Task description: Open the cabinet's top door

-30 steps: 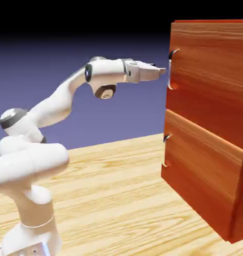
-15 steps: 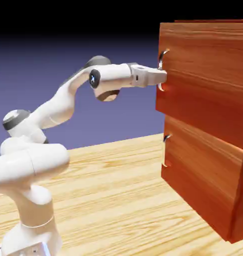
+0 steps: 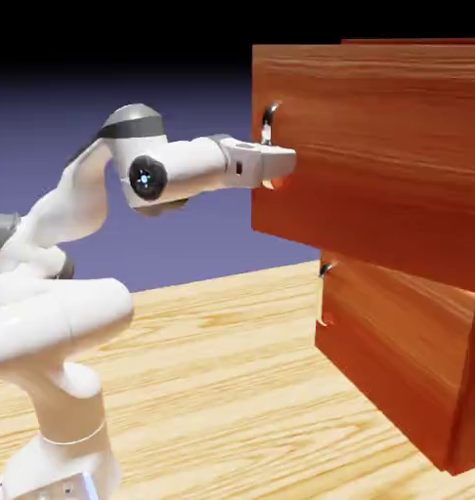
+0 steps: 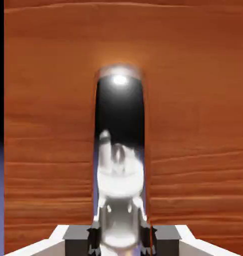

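Against a blue-violet backdrop, the cabinet's upper reddish wood-grain door (image 3: pixel 378 146) stands partly open at upper right of the frame, its curved shiny metal handle (image 4: pixel 120 107) clamped between the small grey fingers (image 4: pixel 166 240), which should keep their grip while pulling along the door's arc.

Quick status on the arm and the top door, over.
Gripper closed on the upper handle. Top door partly open, jutting out past the lower panel. No obstruction visible in front.
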You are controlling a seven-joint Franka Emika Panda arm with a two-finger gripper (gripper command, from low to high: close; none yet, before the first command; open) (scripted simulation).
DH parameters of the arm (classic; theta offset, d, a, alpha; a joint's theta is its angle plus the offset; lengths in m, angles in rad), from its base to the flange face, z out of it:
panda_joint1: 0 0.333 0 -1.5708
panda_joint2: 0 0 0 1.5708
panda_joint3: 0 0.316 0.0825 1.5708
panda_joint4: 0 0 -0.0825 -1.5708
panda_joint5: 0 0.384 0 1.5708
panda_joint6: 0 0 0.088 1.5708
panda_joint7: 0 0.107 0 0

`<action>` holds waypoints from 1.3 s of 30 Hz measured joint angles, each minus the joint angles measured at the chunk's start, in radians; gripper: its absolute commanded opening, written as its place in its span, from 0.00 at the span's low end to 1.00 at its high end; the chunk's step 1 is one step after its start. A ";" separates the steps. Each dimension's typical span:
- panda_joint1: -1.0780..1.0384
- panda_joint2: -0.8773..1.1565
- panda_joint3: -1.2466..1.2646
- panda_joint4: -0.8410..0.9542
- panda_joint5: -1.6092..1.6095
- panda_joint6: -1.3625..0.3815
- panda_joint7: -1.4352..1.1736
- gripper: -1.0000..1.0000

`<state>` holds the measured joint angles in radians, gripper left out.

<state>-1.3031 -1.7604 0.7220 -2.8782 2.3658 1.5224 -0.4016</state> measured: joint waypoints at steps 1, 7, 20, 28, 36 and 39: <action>-0.022 -0.002 -0.015 -0.011 -0.001 -0.043 -0.001 0.00; -0.123 0.094 -0.155 -0.056 -0.106 -0.304 -0.096 0.00; -0.404 0.524 -0.347 0.051 -0.491 -0.833 -0.447 0.00; -0.541 0.814 -0.329 0.228 -0.772 -1.012 -0.721 0.00; -0.591 1.104 -0.281 0.445 -1.041 -1.055 -0.952 0.00; -0.594 1.213 -0.263 0.532 -1.126 -1.054 -1.010 0.00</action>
<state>-1.8967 -0.5477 0.4592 -2.3464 1.2396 0.4680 -1.4112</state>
